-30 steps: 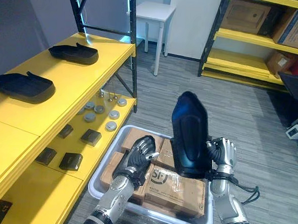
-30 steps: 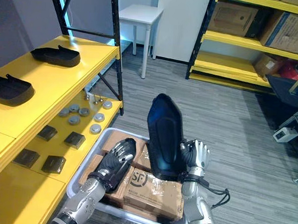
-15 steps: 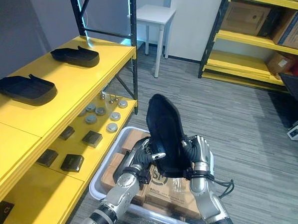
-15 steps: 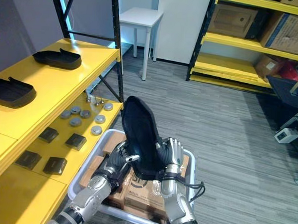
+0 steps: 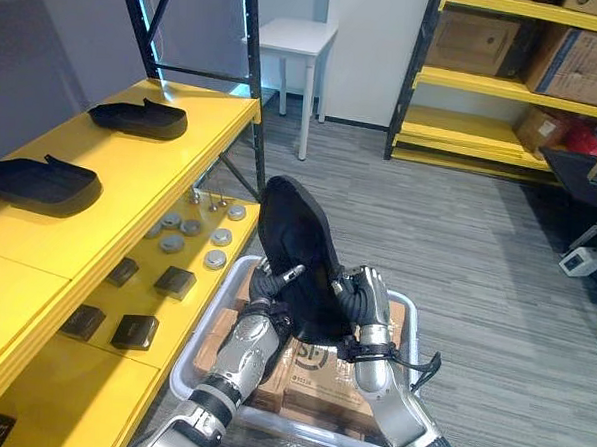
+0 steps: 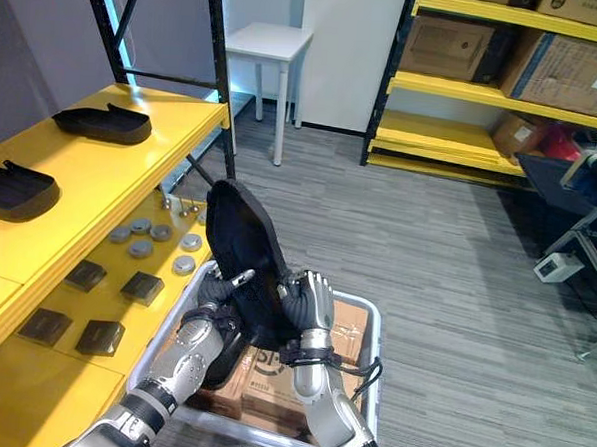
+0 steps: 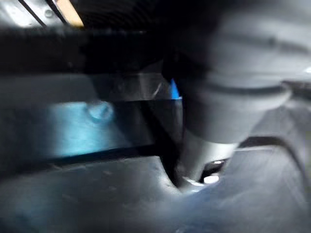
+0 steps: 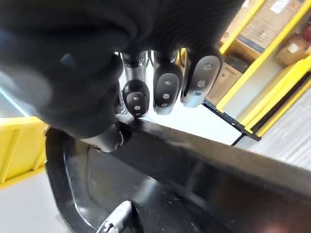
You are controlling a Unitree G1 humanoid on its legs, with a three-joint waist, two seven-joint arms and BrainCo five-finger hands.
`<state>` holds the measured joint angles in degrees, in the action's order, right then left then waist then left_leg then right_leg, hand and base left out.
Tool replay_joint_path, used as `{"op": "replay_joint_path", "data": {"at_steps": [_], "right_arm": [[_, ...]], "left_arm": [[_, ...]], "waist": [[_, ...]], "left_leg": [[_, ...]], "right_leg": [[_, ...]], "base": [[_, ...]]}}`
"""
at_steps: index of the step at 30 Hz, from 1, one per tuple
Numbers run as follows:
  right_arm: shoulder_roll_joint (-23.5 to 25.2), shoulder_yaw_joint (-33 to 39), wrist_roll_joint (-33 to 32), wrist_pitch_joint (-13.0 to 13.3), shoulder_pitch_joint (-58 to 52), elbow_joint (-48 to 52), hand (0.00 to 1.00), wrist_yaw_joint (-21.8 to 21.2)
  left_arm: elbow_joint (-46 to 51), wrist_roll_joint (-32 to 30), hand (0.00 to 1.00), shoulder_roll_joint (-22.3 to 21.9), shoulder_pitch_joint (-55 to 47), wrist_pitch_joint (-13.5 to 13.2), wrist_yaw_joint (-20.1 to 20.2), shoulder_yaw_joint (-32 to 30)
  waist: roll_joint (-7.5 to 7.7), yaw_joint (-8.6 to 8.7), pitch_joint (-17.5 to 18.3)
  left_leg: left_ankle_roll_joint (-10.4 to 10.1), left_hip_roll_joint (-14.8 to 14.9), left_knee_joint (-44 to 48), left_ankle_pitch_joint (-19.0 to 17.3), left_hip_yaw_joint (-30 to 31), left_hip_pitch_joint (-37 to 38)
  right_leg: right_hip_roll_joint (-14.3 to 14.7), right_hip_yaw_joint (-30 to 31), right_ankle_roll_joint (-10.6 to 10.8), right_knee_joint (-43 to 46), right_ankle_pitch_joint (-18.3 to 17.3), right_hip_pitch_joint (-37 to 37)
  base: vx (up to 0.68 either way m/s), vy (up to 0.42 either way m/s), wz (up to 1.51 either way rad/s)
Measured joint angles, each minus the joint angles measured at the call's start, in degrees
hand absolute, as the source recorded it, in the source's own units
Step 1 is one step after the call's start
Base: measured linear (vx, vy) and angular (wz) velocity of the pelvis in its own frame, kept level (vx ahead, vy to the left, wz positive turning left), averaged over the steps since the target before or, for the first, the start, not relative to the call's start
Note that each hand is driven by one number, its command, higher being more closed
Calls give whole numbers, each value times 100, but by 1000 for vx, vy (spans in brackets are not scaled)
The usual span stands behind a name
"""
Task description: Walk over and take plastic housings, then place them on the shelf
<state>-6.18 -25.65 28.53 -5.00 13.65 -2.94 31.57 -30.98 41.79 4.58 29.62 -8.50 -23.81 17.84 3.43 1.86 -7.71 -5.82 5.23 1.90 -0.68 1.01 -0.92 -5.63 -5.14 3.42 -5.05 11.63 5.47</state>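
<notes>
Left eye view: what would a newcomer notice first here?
A black housing stands nearly upright, gripped between the left hand and right hand above a bin of boxes. On the yellow shelf at left lie a far housing and a near housing.

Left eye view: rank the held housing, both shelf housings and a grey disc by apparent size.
The held housing, nearest the camera
nearer shelf housing
farther shelf housing, probably just distance
grey disc
</notes>
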Motion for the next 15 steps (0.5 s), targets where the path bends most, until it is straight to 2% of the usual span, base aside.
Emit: {"op": "replay_joint_path", "data": {"at_steps": [8, 11, 13, 14, 15], "right_arm": [[-48, 9, 2, 208, 52, 8, 100, 71], [-34, 0, 4, 462, 75, 7, 100, 94], [-14, 9, 3, 641, 104, -1, 100, 113], [7, 18, 3, 674, 153, -12, 100, 117], [33, 90, -6, 764, 238, -21, 100, 129]], "left_arm": [[88, 441, 100, -186, -80, -365, 152, -185], [515, 625, 100, -302, -445, -467, 167, -308], [760, 760, 100, -410, -607, -502, 176, -390], [829, 761, 100, -419, -617, -503, 178, -413], [984, 754, 100, -442, -634, -503, 190, -497]], "waist": [[17, 7, 5], [24, -26, -1], [20, -90, 2], [20, -84, 1], [-9, -21, -7]], "left_leg": [[-40, 82, -10, -5, -1, 11], [-46, 80, 16, 1, 165, -27], [-72, 22, 51, 90, 671, -302], [-16, 20, 17, 95, 759, -412], [165, 223, -120, 157, 260, -619]], "right_leg": [[62, -18, -29, 13, -7, -3], [45, -200, -49, 18, -24, -99], [9, -809, -96, 24, -60, -152], [-47, -1047, -140, 25, -90, -158], [-125, -1659, -168, 28, -113, -196]], "base": [[49, 32, 0], [26, 34, 33], [-24, 6, 109], [-74, -42, 173], [-61, -67, 235]]}}
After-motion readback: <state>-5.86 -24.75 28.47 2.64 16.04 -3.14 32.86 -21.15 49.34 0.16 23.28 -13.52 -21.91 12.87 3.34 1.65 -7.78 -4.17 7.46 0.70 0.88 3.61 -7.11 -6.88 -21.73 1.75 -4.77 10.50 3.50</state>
